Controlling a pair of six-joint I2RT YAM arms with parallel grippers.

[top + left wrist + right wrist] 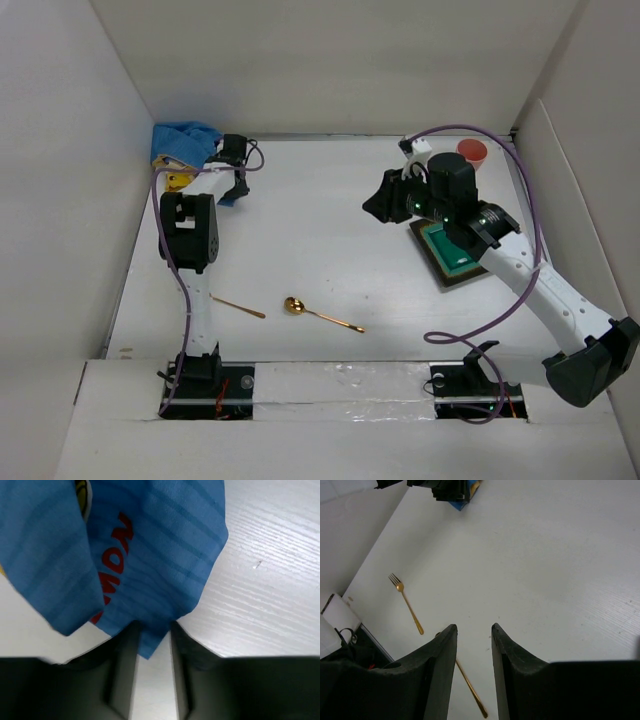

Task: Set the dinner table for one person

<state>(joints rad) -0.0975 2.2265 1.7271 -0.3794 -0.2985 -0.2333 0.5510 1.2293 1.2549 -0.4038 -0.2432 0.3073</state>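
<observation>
The dinner table (320, 250) is the large white surface inside white walls. A blue printed cloth (185, 140) lies bunched at the far left corner. My left gripper (237, 186) is at its right edge. In the left wrist view my left gripper (154, 627) has its jaws apart, with a corner of the cloth (150, 555) between the tips. A gold spoon (295, 306) and a gold fork (240, 308) lie near the front. My right gripper (378, 207) hangs open and empty above the table's middle. The right wrist view (474, 628) shows the fork (407, 605) and the spoon's handle (470, 687).
A green square plate with a dark rim (455, 250) lies at the right, partly under my right arm. A red cup (472, 153) stands at the far right. White walls close in the table on the left, back and right.
</observation>
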